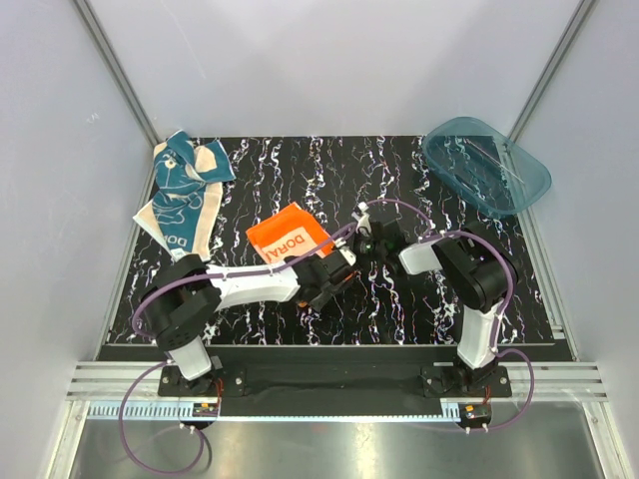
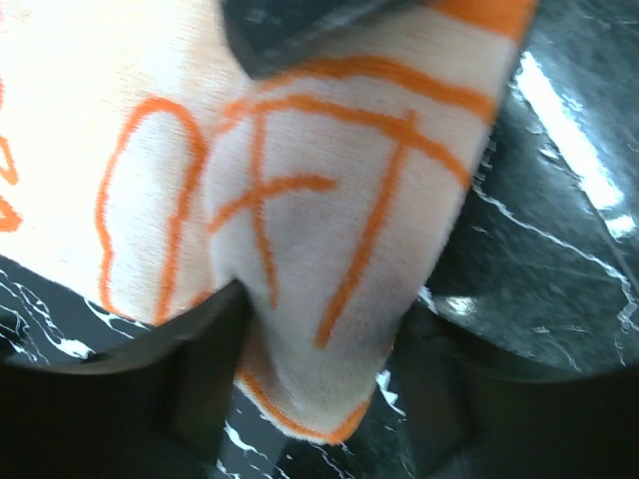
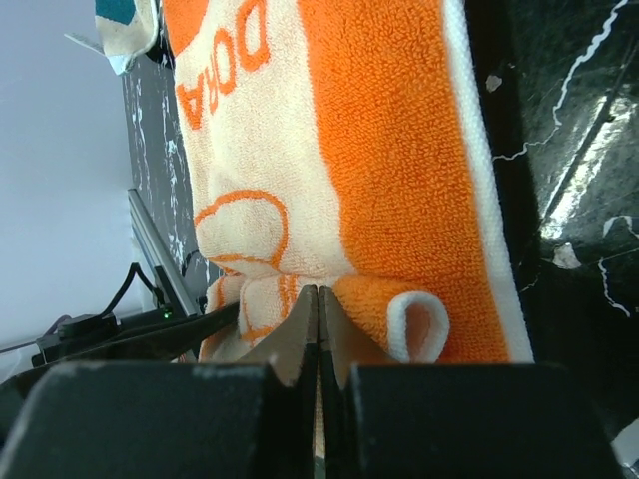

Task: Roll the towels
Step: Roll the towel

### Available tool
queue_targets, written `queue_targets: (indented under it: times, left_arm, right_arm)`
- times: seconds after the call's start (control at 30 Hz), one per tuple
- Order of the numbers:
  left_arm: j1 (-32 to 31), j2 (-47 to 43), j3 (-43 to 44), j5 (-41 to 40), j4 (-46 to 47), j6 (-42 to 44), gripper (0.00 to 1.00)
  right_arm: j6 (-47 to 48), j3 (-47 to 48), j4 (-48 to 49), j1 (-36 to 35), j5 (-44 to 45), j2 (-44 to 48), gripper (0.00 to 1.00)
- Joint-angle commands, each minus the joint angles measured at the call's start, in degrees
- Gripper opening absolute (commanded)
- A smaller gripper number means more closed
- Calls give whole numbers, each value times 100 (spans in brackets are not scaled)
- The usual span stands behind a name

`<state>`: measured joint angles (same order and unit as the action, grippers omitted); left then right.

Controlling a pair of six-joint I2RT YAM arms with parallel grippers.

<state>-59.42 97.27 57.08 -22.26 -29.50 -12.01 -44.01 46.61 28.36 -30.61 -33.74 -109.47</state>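
The orange towel (image 1: 290, 238) lies near the middle of the black marbled table (image 1: 419, 309), its near edge curled into a small roll (image 3: 409, 319). My left gripper (image 2: 319, 329) reaches in from the left. A cream fold with orange lines (image 2: 319, 200) fills the gap between its fingers (image 2: 180, 389) and touches both. My right gripper (image 3: 319, 294) is shut, jaws together, with its tips against the rolled edge. In the top view both grippers meet at the towel's near right corner (image 1: 344, 261). The teal towel (image 1: 183, 190) lies crumpled at the far left.
A translucent teal plastic tub (image 1: 486, 165) sits at the back right corner. Grey walls with metal rails (image 1: 120, 70) enclose the table on three sides. Purple cables (image 1: 150, 299) loop from both arms. A corner of the teal towel (image 3: 125, 15) shows in the right wrist view.
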Motion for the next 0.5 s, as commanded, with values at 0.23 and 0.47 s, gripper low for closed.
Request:
queue_targets:
  times: [0.23,0.47]
  left_arm:
    - [53,371,22,1671,207,-55,34]
    - [53,-59,67,2814,181,-266,33]
  right_arm:
    - [682,462,-1980,389,595,530,0]
    - [1342,1631,-4468,1004,2105,839,17]
